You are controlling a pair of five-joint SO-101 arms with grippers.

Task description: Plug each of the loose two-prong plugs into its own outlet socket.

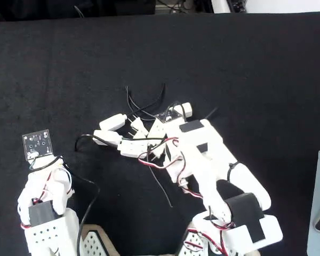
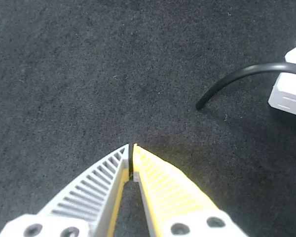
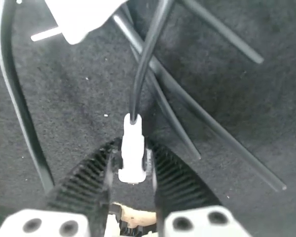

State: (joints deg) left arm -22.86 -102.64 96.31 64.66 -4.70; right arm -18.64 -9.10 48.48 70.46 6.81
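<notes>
While the right arm point(image 1: 213, 160) has its jaws clamped on the sides of a small white plug point(image 3: 132, 148), with a black cable point(image 3: 143, 64) leading off its far end, the left arm point(image 1: 45, 197) sits at the near left of the worktop point(image 1: 256, 64). Its jaws are together, tips touching, over bare black cloth.

Held plug is at the tangle point(image 1: 130, 136) of white bodies and black leads mid-worktop. Prongs hidden, orientation unknown.

A white block point(image 2: 292, 81) lies ahead of the left jaws, well apart; cannot tell socket from plug.

Judgement: one plug grasped, insertion not yet done. Next move calls for picking a free socket, squaring the prongs to its slots and pushing straight. The left arm will likely need to brace the socket.
</notes>
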